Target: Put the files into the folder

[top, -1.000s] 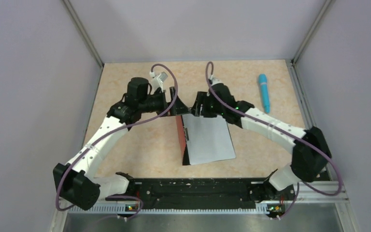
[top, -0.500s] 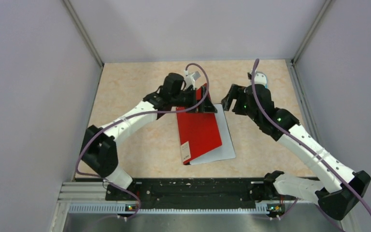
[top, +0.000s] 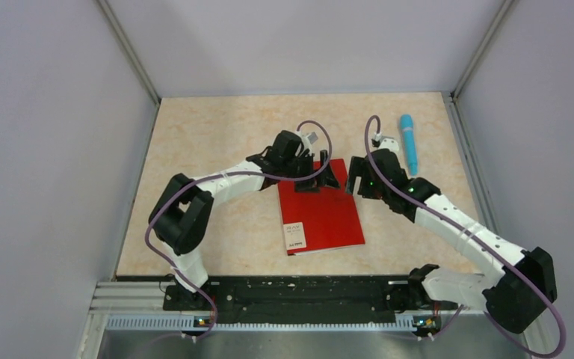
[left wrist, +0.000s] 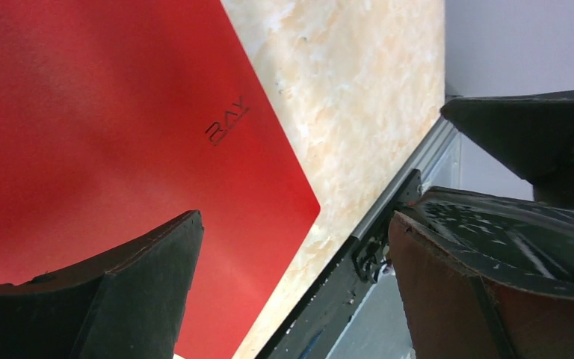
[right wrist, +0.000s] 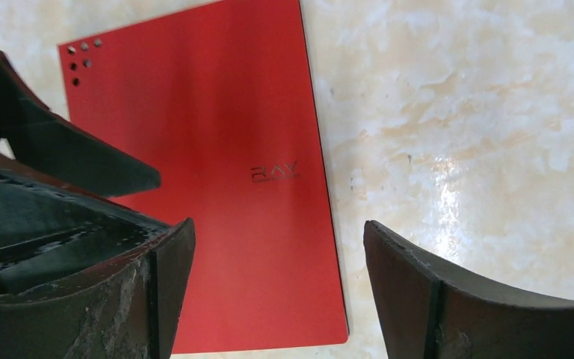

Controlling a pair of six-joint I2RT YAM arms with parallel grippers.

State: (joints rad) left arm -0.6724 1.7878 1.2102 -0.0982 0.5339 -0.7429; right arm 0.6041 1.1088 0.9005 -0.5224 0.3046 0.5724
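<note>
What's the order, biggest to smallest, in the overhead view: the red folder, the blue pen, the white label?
1. Red folder, clearly largest.
2. Blue pen and white label look about alike in area: the pen is longer, the label wider.

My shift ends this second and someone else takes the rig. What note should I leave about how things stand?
Left gripper: open, empty, over the folder's far end.
Right gripper: open, empty, over the folder's right edge.
Folder: shut, red side up, flat on the table.
Files: no loose white sheet in view, so likely inside.
Blue pen: lies at the far right.
Done: filing and closing, it seems.
Left: draw both arms back and check the sheets.
</note>
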